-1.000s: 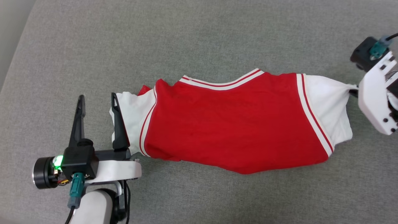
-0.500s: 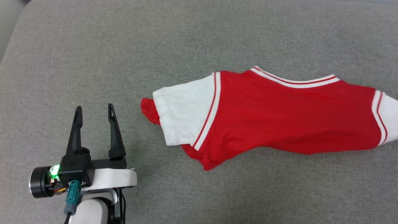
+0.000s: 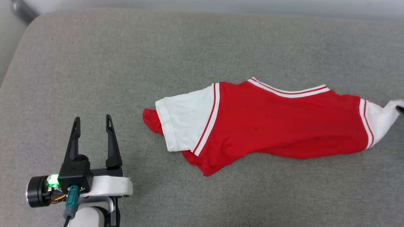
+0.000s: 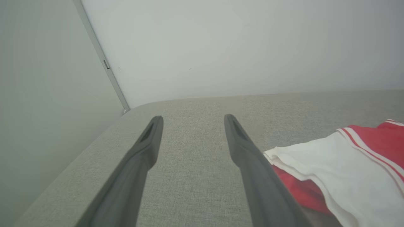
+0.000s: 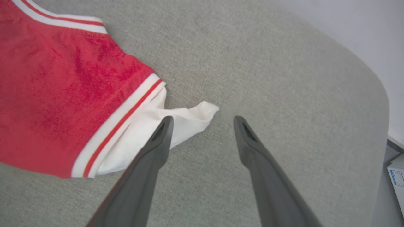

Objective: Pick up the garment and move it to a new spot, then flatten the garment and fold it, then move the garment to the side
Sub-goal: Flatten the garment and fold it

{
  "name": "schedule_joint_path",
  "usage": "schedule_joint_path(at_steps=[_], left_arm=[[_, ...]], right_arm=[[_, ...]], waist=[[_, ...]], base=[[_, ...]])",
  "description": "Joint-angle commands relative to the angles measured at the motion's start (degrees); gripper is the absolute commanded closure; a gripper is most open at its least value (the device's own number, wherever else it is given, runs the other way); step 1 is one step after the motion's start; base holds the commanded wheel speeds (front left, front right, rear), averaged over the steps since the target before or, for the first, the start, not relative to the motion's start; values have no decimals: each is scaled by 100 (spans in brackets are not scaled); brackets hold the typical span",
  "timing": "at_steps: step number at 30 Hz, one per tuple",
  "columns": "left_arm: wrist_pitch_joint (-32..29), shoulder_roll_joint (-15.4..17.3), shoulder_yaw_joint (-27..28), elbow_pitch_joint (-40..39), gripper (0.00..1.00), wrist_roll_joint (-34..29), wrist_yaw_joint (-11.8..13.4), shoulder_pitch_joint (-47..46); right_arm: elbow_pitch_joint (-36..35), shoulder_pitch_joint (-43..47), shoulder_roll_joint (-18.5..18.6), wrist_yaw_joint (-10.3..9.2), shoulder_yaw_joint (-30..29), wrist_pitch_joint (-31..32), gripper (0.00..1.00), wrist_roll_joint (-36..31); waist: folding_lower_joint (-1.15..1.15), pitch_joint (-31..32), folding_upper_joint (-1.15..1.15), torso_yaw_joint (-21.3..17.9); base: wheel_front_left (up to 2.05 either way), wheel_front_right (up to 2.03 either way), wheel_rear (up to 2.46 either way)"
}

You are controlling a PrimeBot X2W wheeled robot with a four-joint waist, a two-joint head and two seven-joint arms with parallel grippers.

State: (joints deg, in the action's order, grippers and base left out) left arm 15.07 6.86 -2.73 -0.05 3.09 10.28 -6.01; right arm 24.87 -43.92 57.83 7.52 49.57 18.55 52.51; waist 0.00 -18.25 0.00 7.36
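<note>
The garment (image 3: 277, 123), red with white sleeves edged in red stripes, lies stretched across the grey cushion (image 3: 189, 47), plain side up. Its left sleeve (image 3: 184, 119) is spread out away from the body; its right sleeve (image 3: 380, 118) runs to a bunched tip at the right edge. My left gripper (image 3: 92, 121) stands open at the lower left, well clear of the cloth, with nothing between its fingers (image 4: 192, 118). In the right wrist view my right gripper (image 5: 202, 121) is open, its left finger (image 5: 159, 138) over the white sleeve tip (image 5: 202, 112), which lies loose on the cushion.
The cushion's rounded corners show at the far left (image 3: 28, 28) and, in the right wrist view, at the right (image 5: 378, 91). Pale walls (image 4: 221, 47) stand behind it. A white box (image 5: 397, 176) sits beyond the right edge.
My right gripper dragged the garment to the right by its sleeve, then opened and let the sleeve tip fall. The head camera shifted. My left gripper stayed open, now apart from the cloth.
</note>
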Motion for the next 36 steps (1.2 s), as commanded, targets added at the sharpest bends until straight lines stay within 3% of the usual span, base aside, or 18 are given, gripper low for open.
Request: schedule_joint_path(at_steps=[1, 5, 9, 13, 18, 22, 25, 27, 31, 36], left_arm=[[15, 48, 38, 9, 0, -39, -24, 68], [15, 156, 72, 24, 0, -94, -111, 158], [15, 376, 72, 107, 0, -150, -235, 104], [-58, 661, 30, 376, 0, -156, -491, -294], [-679, 1127, -123, 703, 0, -158, -1026, -1146], [-1531, 1407, -417, 937, 0, -84, -1529, -2015], [-2333, 1599, -786, 1073, 0, 123, -1716, -2669], [-2979, 1738, -1158, 1198, 0, 387, -1757, -3052], [-4343, 2292, -2494, 1216, 0, 1433, -1757, -3815], [-5855, 2821, -3808, 1070, 0, 2772, -1761, -4731]], right_arm=[[-36, 142, 30, -6, -91, -202, 0, -84], [-138, 358, -73, -6, -692, -1230, 0, -518], [-75, 808, -528, -5, -1514, -2157, 0, -996], [-91, 1419, -1182, -5, -2485, -2879, 0, -1629], [-581, 2234, -2113, -6, -3683, -3182, 0, -2581], [-1330, 2875, -2894, -6, -4464, -3200, 0, -3247], [-1930, 3261, -3419, -6, -4846, -3150, 0, -3605], [-2265, 3530, -3729, -6, -4994, -3115, 0, -3773], [-2741, 3889, -4174, -6, -5122, -3015, 0, -4000], [-2978, 4072, -4377, -6, -5061, -2953, 0, -4100]], waist=[[0, 218, 0, -81], [0, 505, 0, -155], [0, 707, 0, -216], [0, 821, 0, -266], [0, 837, 0, -343], [0, 779, 0, -415], [0, 710, 0, -463], [0, 668, 0, -503], [0, 571, 0, -604], [0, 373, 0, -761]], base=[[0, 0, 0], [0, 0, 0], [0, 0, 0], [0, 0, 0], [0, 0, 0], [0, 0, 0], [0, 0, 0], [0, 0, 0], [0, 0, 0], [0, 0, 0]])
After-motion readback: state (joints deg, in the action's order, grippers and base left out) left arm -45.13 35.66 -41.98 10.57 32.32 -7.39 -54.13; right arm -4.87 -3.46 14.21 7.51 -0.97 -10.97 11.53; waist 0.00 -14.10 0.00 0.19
